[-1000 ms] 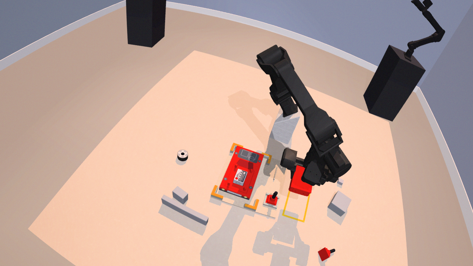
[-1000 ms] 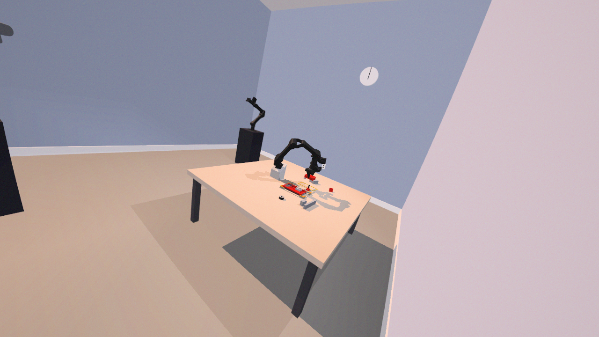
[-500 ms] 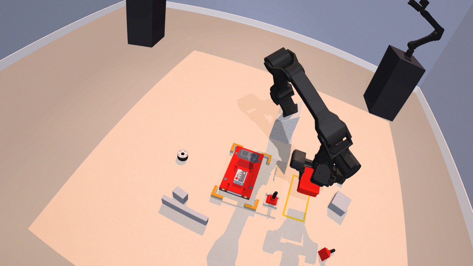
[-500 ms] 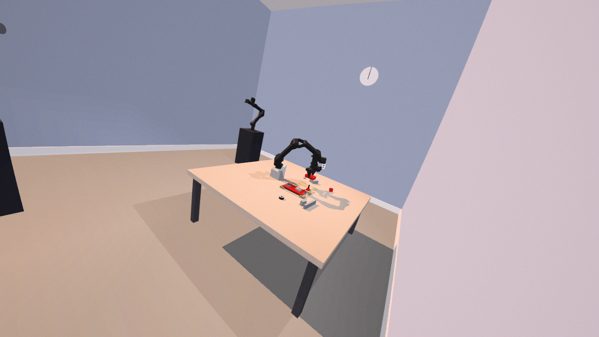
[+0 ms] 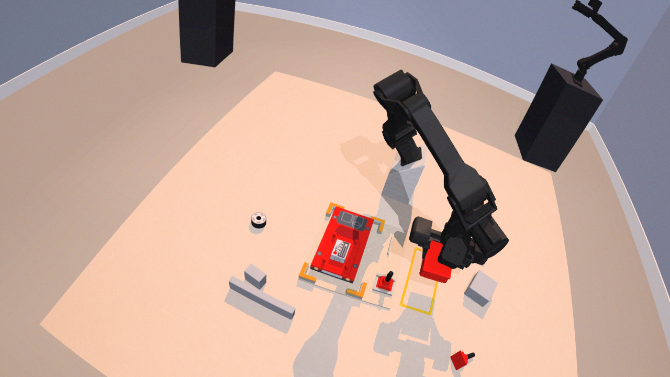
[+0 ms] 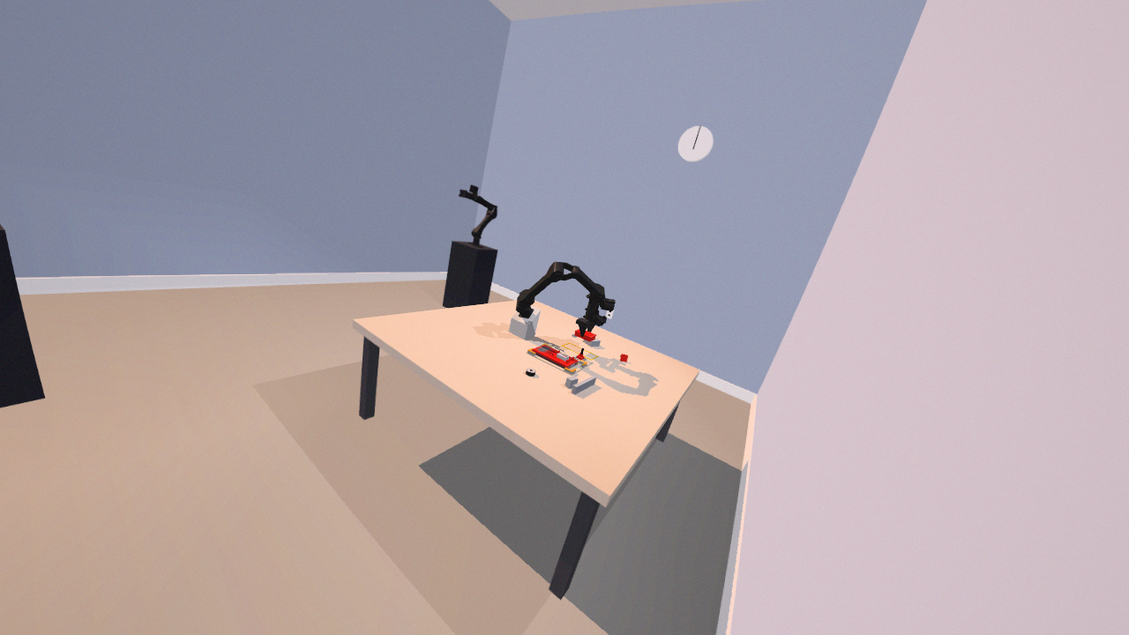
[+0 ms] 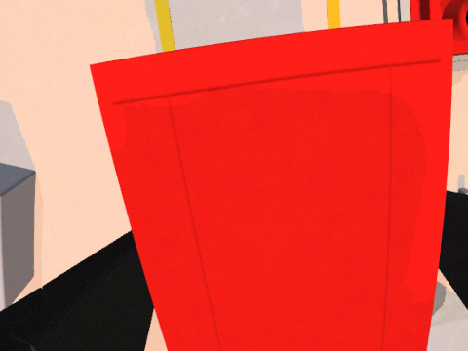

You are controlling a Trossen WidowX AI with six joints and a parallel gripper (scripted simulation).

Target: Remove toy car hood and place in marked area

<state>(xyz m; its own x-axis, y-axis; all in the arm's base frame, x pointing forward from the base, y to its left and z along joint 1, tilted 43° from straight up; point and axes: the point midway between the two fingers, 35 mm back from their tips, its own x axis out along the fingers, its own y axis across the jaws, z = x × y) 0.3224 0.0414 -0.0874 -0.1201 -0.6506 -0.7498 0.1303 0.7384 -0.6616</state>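
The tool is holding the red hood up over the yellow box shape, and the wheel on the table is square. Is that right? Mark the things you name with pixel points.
Not quite: the wheel (image 5: pixel 258 225) (image 6: pixel 530 372) is round, not square, as the top view shows. The rest can stay.

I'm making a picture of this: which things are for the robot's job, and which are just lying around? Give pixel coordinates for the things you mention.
For the job:
- red hood (image 5: pixel 436 267) (image 7: pixel 292 195)
- toy car (image 5: pixel 327 253)
- yellow marked area (image 5: pixel 415 309)
- gripper

Just lying around:
- black-and-white wheel (image 5: pixel 258 225) (image 6: pixel 530 372)
- long grey bar (image 5: pixel 262 298)
- grey block by the bar (image 5: pixel 255 276)

You're in a lab-like room. A black robot arm (image 5: pixel 435 135) (image 6: pixel 562 272) works over your table (image 5: pixel 187 197) (image 6: pixel 489 386), and another stands on a pedestal (image 5: pixel 557 117) (image 6: pixel 469 272).
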